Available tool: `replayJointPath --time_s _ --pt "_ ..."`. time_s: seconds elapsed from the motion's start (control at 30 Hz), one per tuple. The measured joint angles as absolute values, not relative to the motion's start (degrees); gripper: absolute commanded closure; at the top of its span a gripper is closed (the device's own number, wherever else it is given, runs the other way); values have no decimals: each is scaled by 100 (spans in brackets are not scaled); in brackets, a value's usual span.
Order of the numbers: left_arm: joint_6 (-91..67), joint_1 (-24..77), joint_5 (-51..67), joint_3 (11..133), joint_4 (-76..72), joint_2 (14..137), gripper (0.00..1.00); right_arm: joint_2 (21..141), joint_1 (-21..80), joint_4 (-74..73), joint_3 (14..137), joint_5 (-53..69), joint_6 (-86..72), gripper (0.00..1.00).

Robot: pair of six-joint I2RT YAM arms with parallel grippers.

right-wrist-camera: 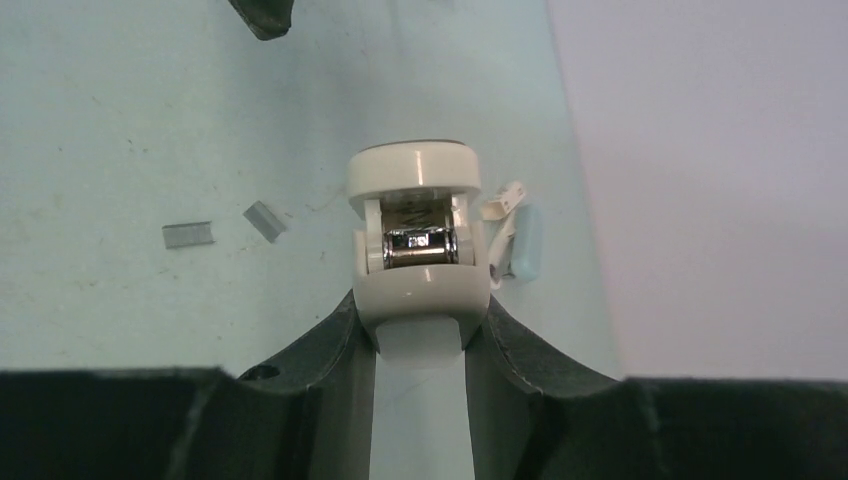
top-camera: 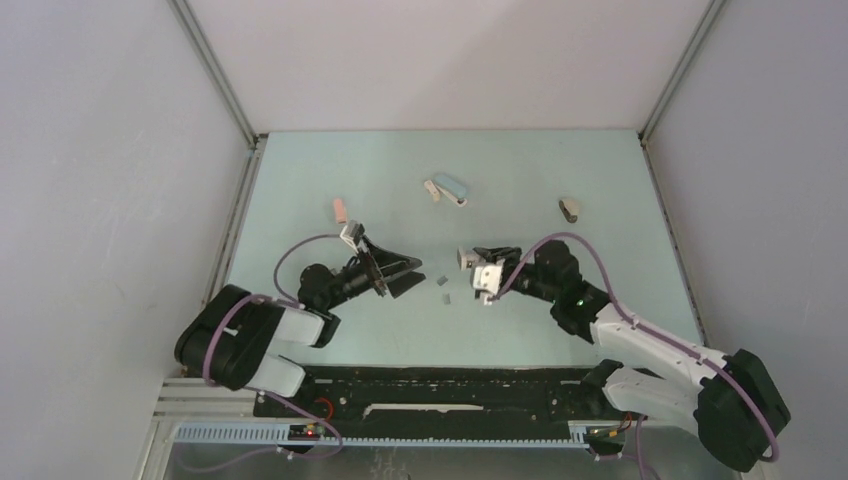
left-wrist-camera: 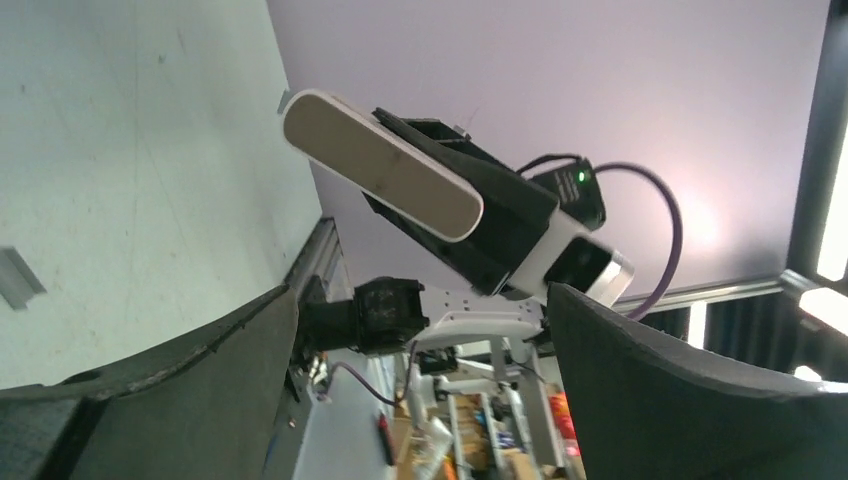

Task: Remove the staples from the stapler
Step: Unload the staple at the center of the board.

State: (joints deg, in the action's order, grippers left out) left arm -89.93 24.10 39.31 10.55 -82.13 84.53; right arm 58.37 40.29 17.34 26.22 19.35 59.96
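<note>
My right gripper point(top-camera: 482, 270) is shut on a small white stapler point(top-camera: 470, 259) and holds it well above the table. In the right wrist view the white stapler point(right-wrist-camera: 418, 240) is open, end-on between the fingers, with metal showing inside. Two short silver-grey staples point(top-camera: 441, 282) lie on the table between the grippers, and they show in the right wrist view point(right-wrist-camera: 188, 235) left of the stapler. My left gripper point(top-camera: 410, 275) is open and empty, pointing at the right gripper. The left wrist view shows the white stapler point(left-wrist-camera: 380, 165) in the right gripper's black fingers.
A light blue stapler point(top-camera: 450, 187) with a small white piece beside it lies at the back middle. A pink stapler point(top-camera: 341, 210) lies at the back left and a brown-grey stapler point(top-camera: 570, 209) at the back right. Walls enclose the table on three sides.
</note>
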Motion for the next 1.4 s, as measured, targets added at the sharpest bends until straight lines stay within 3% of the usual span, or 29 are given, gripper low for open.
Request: replayJointPath --time_s 0.13,0.37,0.5,0.6,0.73,1.1,1.4 --pt "-8062 2379 3669 1031 -7531 7653 0 5837 3365 888 3208 2816 5140 100" --pt "-5100 2639 2040 1380 -3907 4484 0 6020 2311 -235 3833 4300 4025 100" --pt "-3824 2871 1072 1441 -3203 3006 0 6215 2056 -631 3986 4801 3673 100" --pt "-3441 2875 526 1345 -3194 2600 0 6403 1992 -956 4147 5087 3498 100" --pt "-3218 2875 489 967 -3509 2875 0 6694 1959 -1446 4504 5382 3409 100" --pt "-2888 2974 1855 1017 -4512 5483 0 7456 1874 -2029 4974 6069 3063 100" --pt "-2025 3972 2261 1739 -4976 6632 3 7684 1846 -2165 5033 6394 2897 100"
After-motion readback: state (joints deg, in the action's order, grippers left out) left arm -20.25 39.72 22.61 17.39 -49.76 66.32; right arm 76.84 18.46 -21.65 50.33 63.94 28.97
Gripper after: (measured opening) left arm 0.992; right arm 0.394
